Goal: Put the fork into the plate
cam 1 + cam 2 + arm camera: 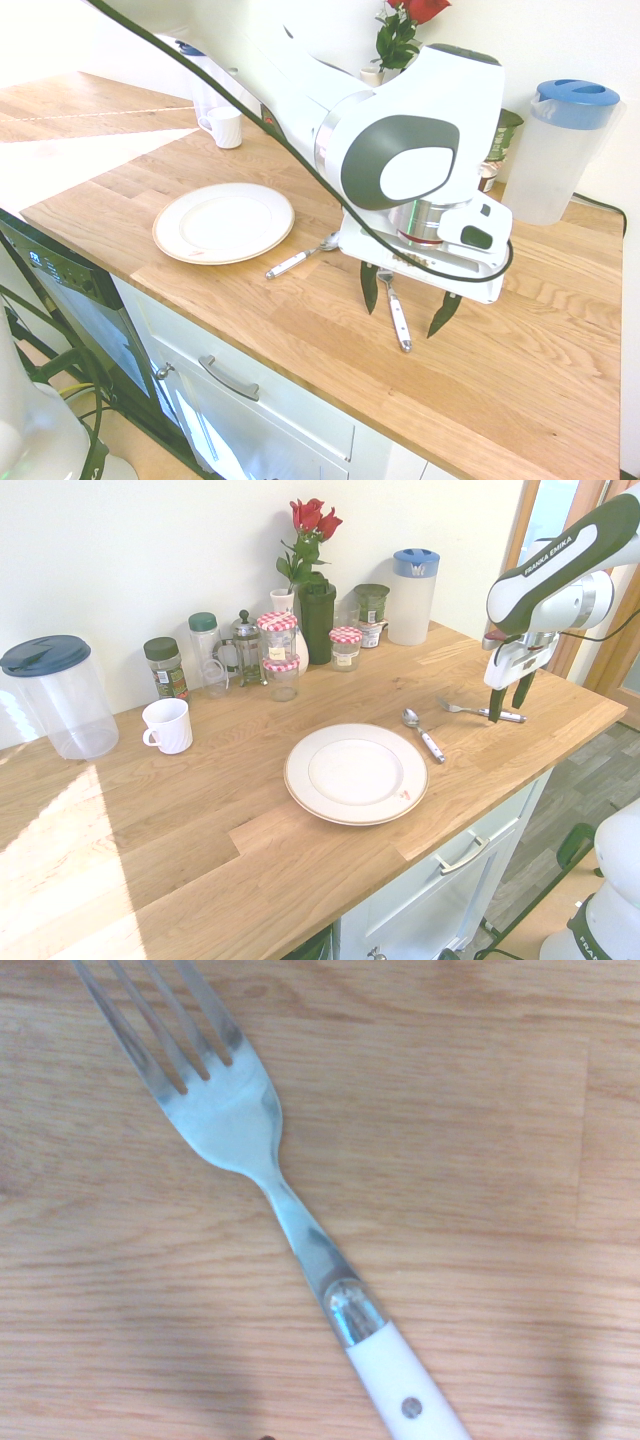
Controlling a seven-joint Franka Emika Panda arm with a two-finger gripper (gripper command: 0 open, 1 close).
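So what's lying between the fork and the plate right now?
The spoon lies between the fork and the plate, clearest in the second exterior view.

Arm [400, 150]: glossy white shell, dark grey oval joint caps with white centres; "FRANKA EMIKA" in black along one link; metal wrist ring; white gripper [408, 296] body, dark tapered fingers [369, 287].
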